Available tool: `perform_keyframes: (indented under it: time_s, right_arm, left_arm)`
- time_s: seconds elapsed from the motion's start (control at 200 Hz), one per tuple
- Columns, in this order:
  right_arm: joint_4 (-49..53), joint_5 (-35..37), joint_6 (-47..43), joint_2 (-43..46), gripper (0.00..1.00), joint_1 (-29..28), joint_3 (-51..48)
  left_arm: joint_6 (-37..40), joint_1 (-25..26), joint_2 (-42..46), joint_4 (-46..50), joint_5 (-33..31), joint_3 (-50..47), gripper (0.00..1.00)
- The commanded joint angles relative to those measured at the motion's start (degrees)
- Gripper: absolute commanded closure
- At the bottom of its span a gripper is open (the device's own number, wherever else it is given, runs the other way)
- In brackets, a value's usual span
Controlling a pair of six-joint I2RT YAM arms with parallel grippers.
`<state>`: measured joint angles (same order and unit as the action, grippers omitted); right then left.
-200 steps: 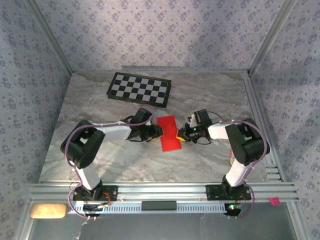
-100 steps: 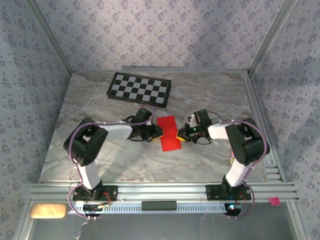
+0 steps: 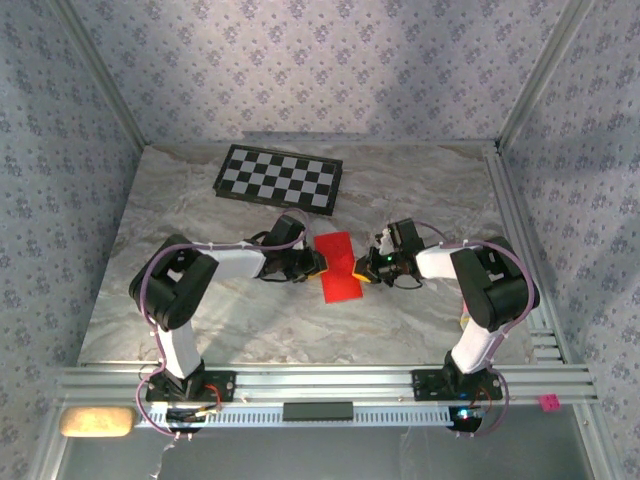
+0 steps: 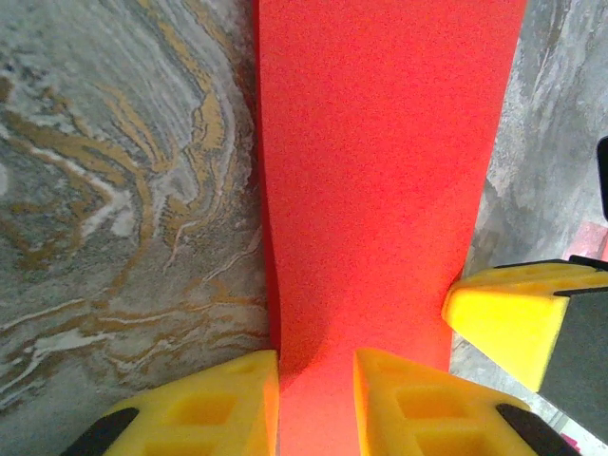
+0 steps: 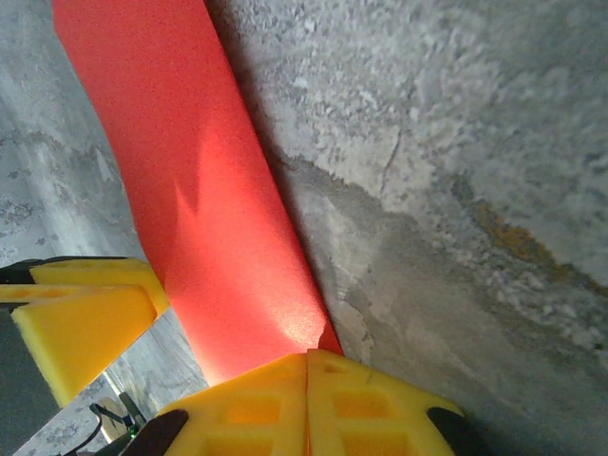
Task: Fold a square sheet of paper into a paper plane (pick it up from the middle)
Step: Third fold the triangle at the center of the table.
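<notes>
Marbled worktop [image 3: 200,310] is carrying the square sheet of paper [image 3: 338,268] near the checkerboard [image 3: 279,178]. Right hand [image 3: 361,271] is pinching its edge; left hand [image 3: 321,263] is straddling it, narrowly open. Pickup seems underway; next, left should clamp.

Marbled table [image 3: 430,190], checkerboard [image 3: 279,178] near far edge, red paper [image 3: 338,270] mid-table

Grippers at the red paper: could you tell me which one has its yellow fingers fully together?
The right gripper: its fingers meet at the square sheet of paper, whereas the left gripper shows a gap.
</notes>
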<state>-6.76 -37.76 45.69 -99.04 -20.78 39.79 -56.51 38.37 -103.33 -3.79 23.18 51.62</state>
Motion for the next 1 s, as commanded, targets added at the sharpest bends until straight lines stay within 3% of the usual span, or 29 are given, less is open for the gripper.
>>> perform_keyframes:
  time_s: [0.0,0.28,0.51,0.999]
  right_arm:
    - [3.4,3.6,0.8,-3.1,0.91,-1.4,-1.1]
    - [3.7,3.8,0.7,-2.3,0.91,-1.4,-1.3]
    - [3.8,4.0,0.8,-2.1,0.91,-1.4,-1.4]
    - [3.9,4.1,0.9,-2.1,0.91,-1.4,-1.4]
  left_arm:
    - [-0.6,0.2,-0.9,-2.0,0.7,-0.1,0.73]
    - [-1.0,0.1,-0.4,-3.0,-0.2,-1.2,0.72]
    - [-1.3,0.2,-0.6,-2.5,-1.3,-1.7,0.65]
    - [-2.6,0.1,-2.0,-6.2,0.8,-2.6,0.71]
